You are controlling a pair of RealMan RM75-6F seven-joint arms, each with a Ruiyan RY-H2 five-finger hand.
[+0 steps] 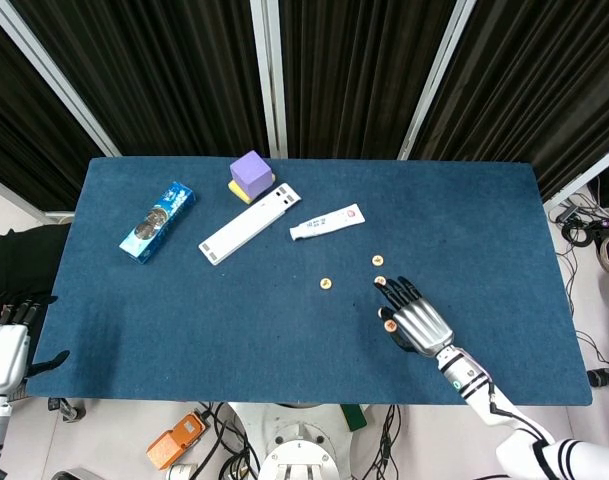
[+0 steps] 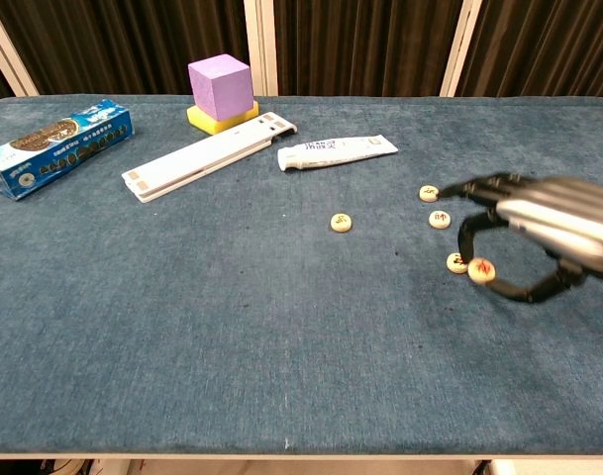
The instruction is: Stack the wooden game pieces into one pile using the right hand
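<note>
Several small round wooden game pieces lie on the blue table (image 1: 184, 320). One piece (image 2: 341, 223) lies alone at mid-table (image 1: 326, 283). Two more (image 2: 429, 193) (image 2: 440, 220) lie near the fingertips of my right hand (image 2: 544, 230), and a fourth (image 2: 456, 262) lies just left of its thumb. The right hand (image 1: 416, 320) is lifted off the cloth and pinches a fifth piece with a red mark (image 2: 482, 269) (image 1: 389, 322) between thumb and a finger. My left hand (image 1: 6, 345) hangs off the table's left front corner, holding nothing.
At the back left lie a blue biscuit pack (image 2: 53, 146), a long white box (image 2: 207, 155), a purple cube (image 2: 222, 86) on a yellow block, and a white tube (image 2: 336, 151). The table's front edge runs close to the right hand.
</note>
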